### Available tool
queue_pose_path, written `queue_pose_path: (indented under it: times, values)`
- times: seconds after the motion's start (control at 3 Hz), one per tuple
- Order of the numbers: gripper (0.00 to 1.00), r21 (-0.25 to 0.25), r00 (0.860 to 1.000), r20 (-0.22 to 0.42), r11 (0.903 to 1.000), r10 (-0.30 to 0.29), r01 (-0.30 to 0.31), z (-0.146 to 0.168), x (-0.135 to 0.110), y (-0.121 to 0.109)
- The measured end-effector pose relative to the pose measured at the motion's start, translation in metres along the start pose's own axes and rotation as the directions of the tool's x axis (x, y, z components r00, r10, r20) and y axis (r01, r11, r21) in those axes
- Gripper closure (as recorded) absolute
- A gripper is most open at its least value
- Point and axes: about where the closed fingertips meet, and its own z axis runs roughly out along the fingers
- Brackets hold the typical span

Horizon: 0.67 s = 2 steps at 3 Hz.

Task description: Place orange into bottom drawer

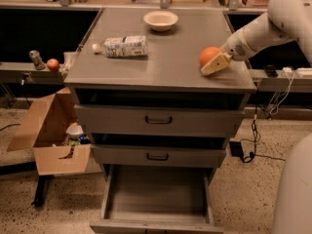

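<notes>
The orange (207, 54) sits on the grey cabinet top near its front right corner. My gripper (213, 64) reaches in from the right on a white arm and lies right against the orange's front right side, partly covering it. The bottom drawer (157, 206) is pulled out at floor level below, a wide shallow grey tray with nothing in it.
A white bowl (161, 19) stands at the back of the cabinet top. A plastic bottle (122, 46) lies on its left part. The two upper drawers (158, 121) are shut. A cardboard box (48, 130) sits on the floor at left, with a small red fruit (52, 64) on the ledge above.
</notes>
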Motion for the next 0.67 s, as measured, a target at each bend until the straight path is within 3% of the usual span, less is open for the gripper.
queue_pose_path:
  times: [0.33,0.67]
  values:
    - [0.65,-0.035,1.000,0.010,0.9991,-0.023,0.023,0.000,-0.002,0.013]
    - [0.96,-0.071,0.990,0.079,0.9903,-0.114,0.119,-0.031,-0.019,0.042]
